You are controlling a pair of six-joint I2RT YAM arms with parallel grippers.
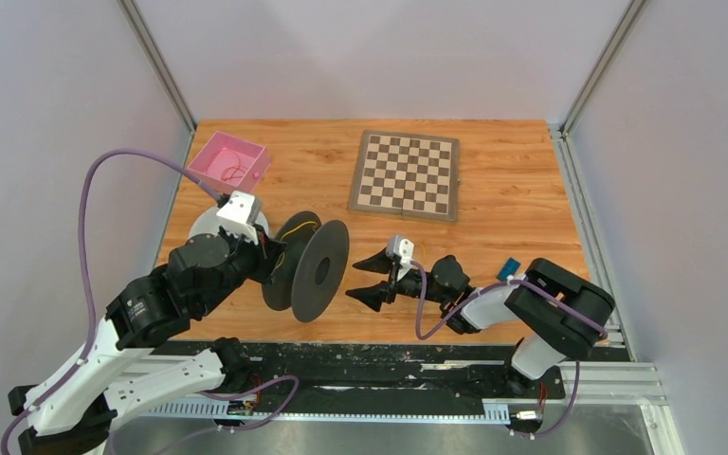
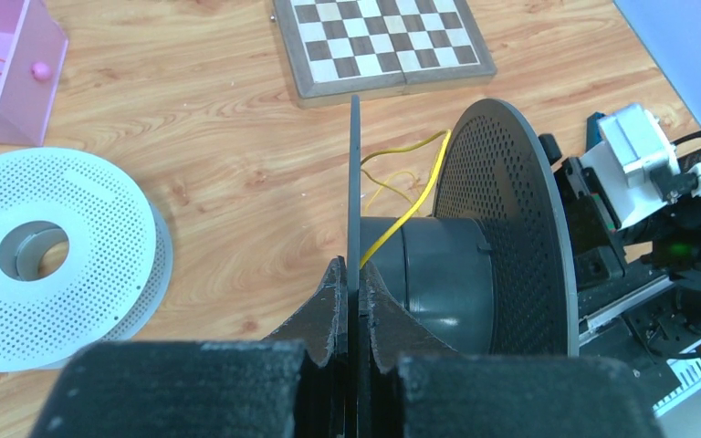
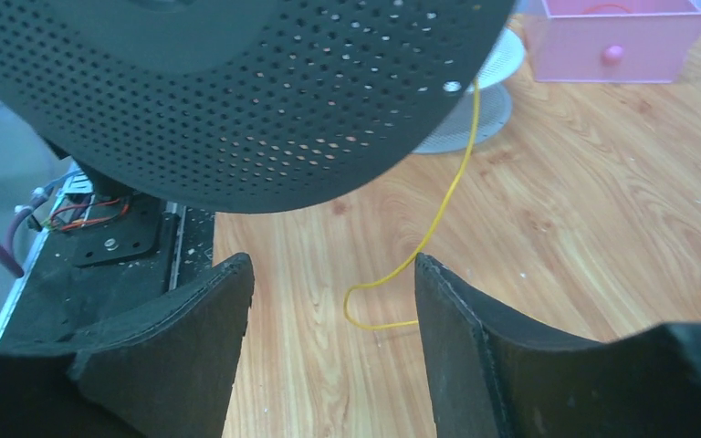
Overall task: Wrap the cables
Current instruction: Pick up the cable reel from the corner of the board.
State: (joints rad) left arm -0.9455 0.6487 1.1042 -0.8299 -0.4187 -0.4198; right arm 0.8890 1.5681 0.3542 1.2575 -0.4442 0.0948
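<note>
From above, we see our left gripper (image 1: pixel 272 254) at the black spool (image 1: pixel 315 270), our right gripper (image 1: pixel 353 280) just beside it. At the left wrist, jaws clamp the spool's flange, yellow cable (image 2: pixel 411 208) just beyond. At the right wrist, parted fingers (image 3: pixel 192 347) frame the cable's loop on the table (image 3: pixel 557 228).

The thin yellow cable (image 3: pixel 453 194) was partly hidden behind a black finger (image 3: pixel 484 365) of the right gripper (image 3: pixel 333 265); the black perforated plastic spool (image 3: pixel 237 91) was cropped above.

Two spools (image 1: pixel 318 270), two cables (image 3: pixel 457 182), one chessboard (image 1: pixel 406 174), one pink box (image 1: pixel 256 169).
</note>
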